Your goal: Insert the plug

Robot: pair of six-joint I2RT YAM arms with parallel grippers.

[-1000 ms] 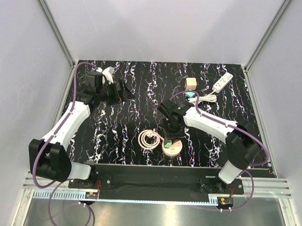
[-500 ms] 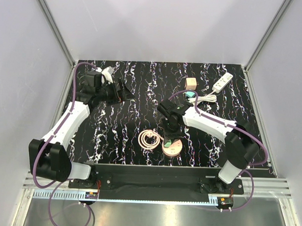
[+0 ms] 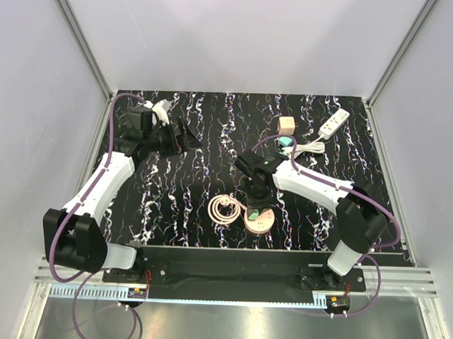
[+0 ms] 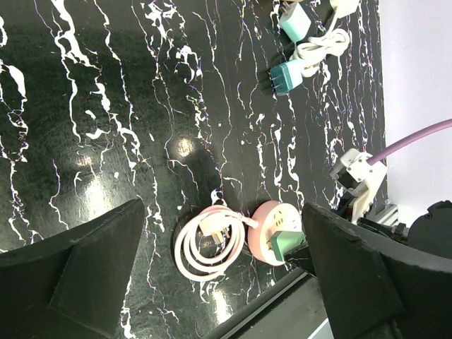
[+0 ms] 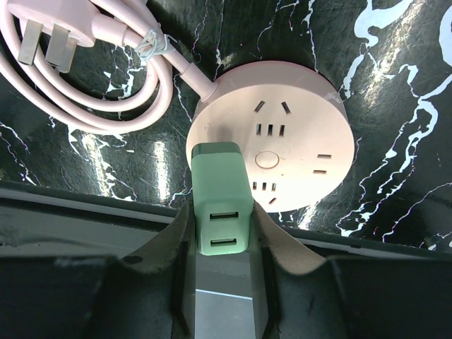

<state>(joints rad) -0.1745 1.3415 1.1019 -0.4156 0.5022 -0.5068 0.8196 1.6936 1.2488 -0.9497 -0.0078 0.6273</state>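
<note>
A round pink socket [image 3: 260, 222] lies near the table's front edge, and also shows in the right wrist view [image 5: 289, 134] and the left wrist view [image 4: 267, 220]. My right gripper [image 3: 254, 199] [image 5: 220, 236] is shut on a green USB plug [image 5: 219, 201] [image 3: 252, 213] [image 4: 286, 243]. It holds the plug's front end against the left part of the socket's face. The prongs are hidden. My left gripper [image 3: 187, 136] [image 4: 220, 275] is open and empty, held high over the back left of the table.
The socket's pink cable [image 3: 223, 209] [image 5: 92, 70] lies coiled just left of it. At the back right lie a white power strip [image 3: 334, 123], a wooden cube [image 3: 286, 125] and teal plugs [image 3: 287, 142] [image 4: 286, 75]. The table's front rail runs close in front of the socket.
My right wrist has shifted slightly left over the socket with the green plug in it. The left arm has barely moved.
</note>
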